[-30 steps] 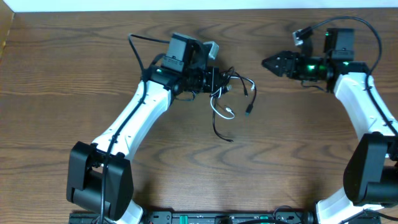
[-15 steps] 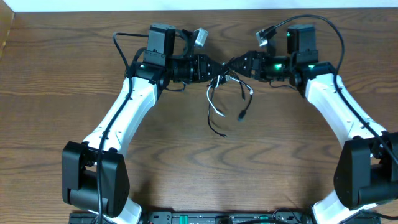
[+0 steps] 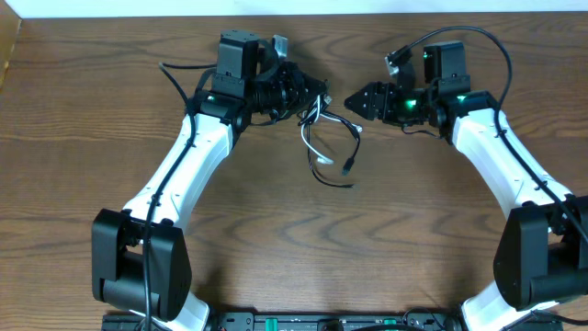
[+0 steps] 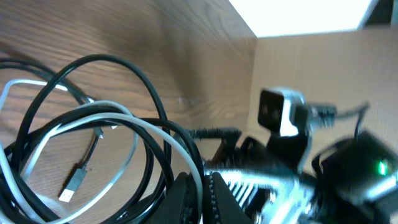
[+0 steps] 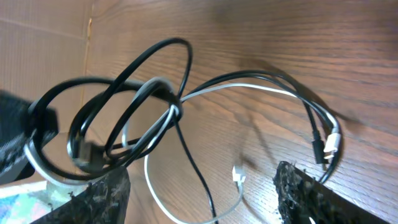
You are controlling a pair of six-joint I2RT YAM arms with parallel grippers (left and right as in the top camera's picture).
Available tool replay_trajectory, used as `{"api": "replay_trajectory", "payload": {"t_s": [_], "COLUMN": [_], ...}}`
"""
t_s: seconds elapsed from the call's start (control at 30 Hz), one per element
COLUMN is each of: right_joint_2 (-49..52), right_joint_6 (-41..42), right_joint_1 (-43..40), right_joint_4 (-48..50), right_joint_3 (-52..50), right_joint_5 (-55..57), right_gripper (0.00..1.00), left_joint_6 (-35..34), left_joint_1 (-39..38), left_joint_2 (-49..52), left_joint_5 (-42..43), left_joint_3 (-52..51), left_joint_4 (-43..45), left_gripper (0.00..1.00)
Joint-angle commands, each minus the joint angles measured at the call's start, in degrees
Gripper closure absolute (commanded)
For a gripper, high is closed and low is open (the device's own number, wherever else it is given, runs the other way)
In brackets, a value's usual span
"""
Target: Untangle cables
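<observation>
This is looking like a robotics lab bench: a white left arm (image 3: pixel 197 165) and right arm (image 3: pixel 501 161) are rising from a black equipment rail (image 3: pixel 322 322) at the wood-grain table (image 3: pixel 73 110) edge, and a cardboard panel (image 5: pixel 43 43) is fencing one side.

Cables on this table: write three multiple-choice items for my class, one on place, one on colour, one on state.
1. In the overhead view, the cables hang nearest:
A the left gripper
B the picture's bottom edge
C the picture's left edge

2. The cables are:
A red and blue
B black and white
C all yellow

3. The right gripper is:
A shut on a cable
B out of view
C open

Key:
A, the bundle hangs at the left gripper.
B, both wrist views show black and white.
C, its jaws stand wide apart.
</observation>
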Motion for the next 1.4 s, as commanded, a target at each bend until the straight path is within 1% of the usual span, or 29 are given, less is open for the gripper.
{"api": "replay_trajectory", "payload": {"t_s": [0.0,0.1,0.23,0.3,0.47,0.7,1.0,1.37], "right_joint_2": [-1.0,-1.0,-1.0,-1.0,-1.0,-1.0,-1.0,-1.0], "right_joint_6": [-0.3,1.2,3.5,3.6,4.4,4.4,6.3,6.3], "right_joint_1": [1.0,1.0,1.2,1.6,4.2,5.5,4.9,5.3], "right_joint_4": [1.0,3.4,6.0,6.8,7.4,7.7,10.7,10.6], "right_joint_3": [0.7,0.7,0.7,0.7,0.7,0.7,0.7,0.7], "right_joint_5": [-0.2,-4.2,-4.7,-3.6,4.8,8.4,9.0,9.0], "right_gripper": [0.29,0.30,0.31,0.32,0.32,0.33,0.33,0.34], "left_joint_6": [-5.9,-5.9,-5.9,-5.9,-5.9,-5.9,-5.8,-5.8], "left_joint_1": [0.3,0.3,0.3,0.3,-0.4,-1.4,-1.4,-1.4], "left_joint_2": [-0.1,-0.1,-0.1,-0.1,-0.1,-0.1,-0.1,-0.1], "left_joint_5": [-3.8,-3.9,-3.8,-3.8,-3.8,-3.8,-3.4,-3.4], "left_joint_3": [1.1,1.1,1.1,1.1,1.1,1.1,1.1,1.1], "left_joint_4": [0.3,0.3,0.3,0.3,0.3,0.2,0.2,0.2], "left_gripper": [0.92,0.93,0.93,0.93,0.93,0.93,0.93,0.93]}}
